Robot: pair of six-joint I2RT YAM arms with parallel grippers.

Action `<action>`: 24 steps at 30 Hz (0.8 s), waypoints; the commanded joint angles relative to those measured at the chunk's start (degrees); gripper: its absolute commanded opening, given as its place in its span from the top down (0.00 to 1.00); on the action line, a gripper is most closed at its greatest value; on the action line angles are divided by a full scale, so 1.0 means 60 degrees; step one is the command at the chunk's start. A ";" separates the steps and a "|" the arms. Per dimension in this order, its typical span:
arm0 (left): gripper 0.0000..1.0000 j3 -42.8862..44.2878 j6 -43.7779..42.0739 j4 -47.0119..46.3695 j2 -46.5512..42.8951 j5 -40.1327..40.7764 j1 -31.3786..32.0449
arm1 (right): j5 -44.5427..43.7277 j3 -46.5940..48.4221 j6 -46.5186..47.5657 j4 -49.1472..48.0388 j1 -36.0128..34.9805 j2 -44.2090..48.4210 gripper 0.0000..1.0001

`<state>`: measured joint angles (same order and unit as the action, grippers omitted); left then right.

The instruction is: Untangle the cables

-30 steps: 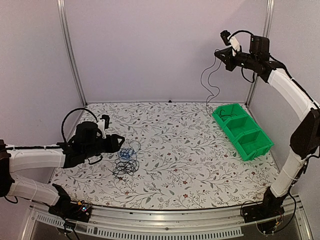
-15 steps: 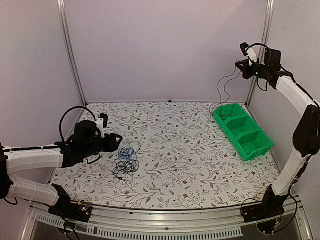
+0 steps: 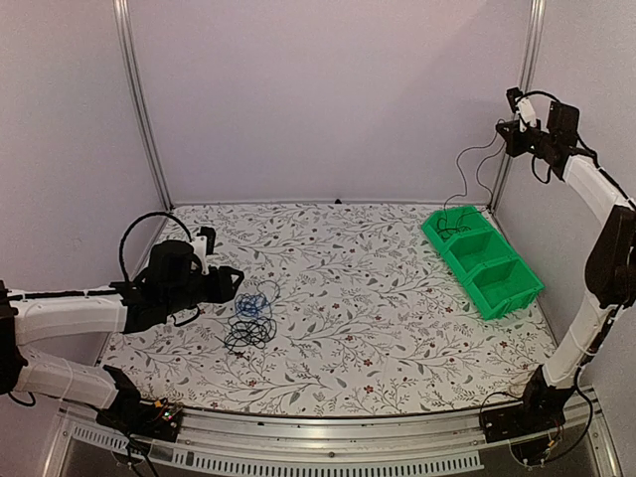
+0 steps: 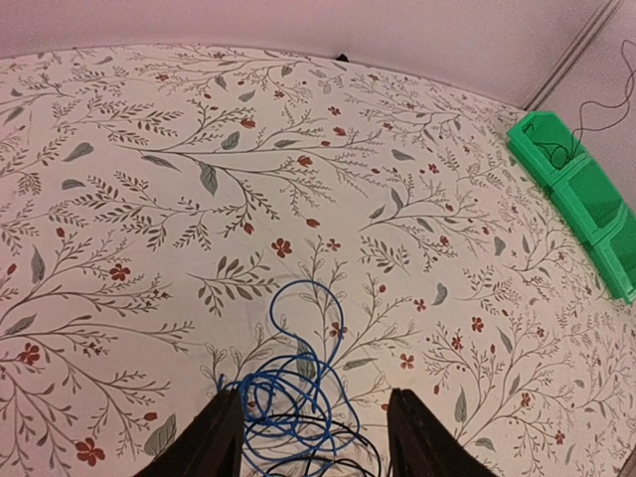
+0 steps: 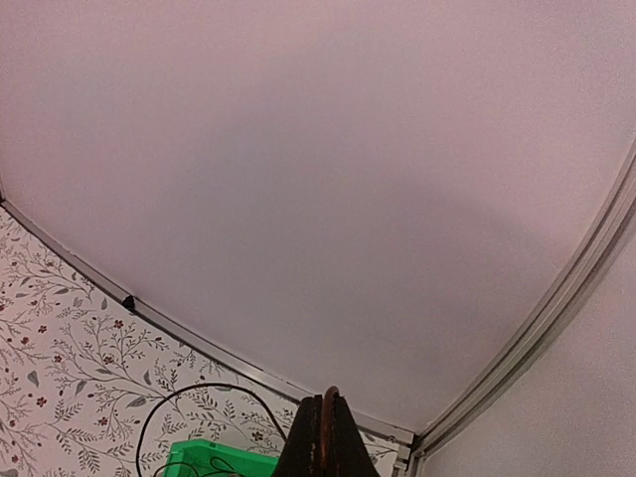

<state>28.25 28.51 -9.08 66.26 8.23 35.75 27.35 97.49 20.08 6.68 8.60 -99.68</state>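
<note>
- The green bin is my landmark: a row of three open compartments set at an angle in the far right corner of the counter.
- Its far compartment holds the loose lower end of a thin black cable, which lies there in a few loops. From the left wrist camera I see the same loops against the green.
- That black cable climbs out of the bin in a slack curve, up to the right fingers.
- The right fingers are high above the bin, close to the metal post in the right rear corner. They are pinched tight together on the black cable. The right wrist camera shows the two tips meeting, with a thin strand between them.
- The rest of the cables lie in a small loose tangle on the counter, well apart from the bin, far out to its left and nearer the arms. It is mostly black loops, with one blue cable coiled at the side towards the back wall.
- The left fingers are low at the edge of that tangle away from the bin. They stand apart, and the blue loops show in the gap between them.
- The counter is covered in a pale print of grey leaves and small red flowers.
- Plain lilac walls close it in behind and at both sides, with a second post in the left rear corner.
</note>
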 commanded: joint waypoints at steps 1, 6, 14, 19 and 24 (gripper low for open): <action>0.51 0.0082 -0.0070 -0.0054 0.0038 0.0120 0.0099 | -0.0337 0.0019 -0.0255 -0.0254 0.0222 -0.0467 1.00; 0.51 0.0093 -0.0043 -0.0054 0.0123 0.0116 0.0087 | -0.0501 0.0000 -0.0362 -0.0289 0.0338 -0.0705 1.00; 0.51 0.0096 0.0029 -0.0097 0.0313 0.0080 0.0085 | -0.0162 0.0264 -0.0168 0.0498 0.0345 -0.1684 1.00; 0.51 0.0096 0.0052 -0.0098 0.0408 0.0082 0.0079 | 0.0213 0.0220 -0.0287 0.0740 0.0339 -0.2145 1.00; 0.51 0.0107 0.0023 -0.0134 0.0501 0.0097 0.0080 | 0.0493 0.0159 -0.0497 0.0831 0.0338 -0.2552 1.00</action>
<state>28.25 28.73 -9.15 68.42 8.40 35.75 27.88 98.06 18.63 10.74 10.57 -113.40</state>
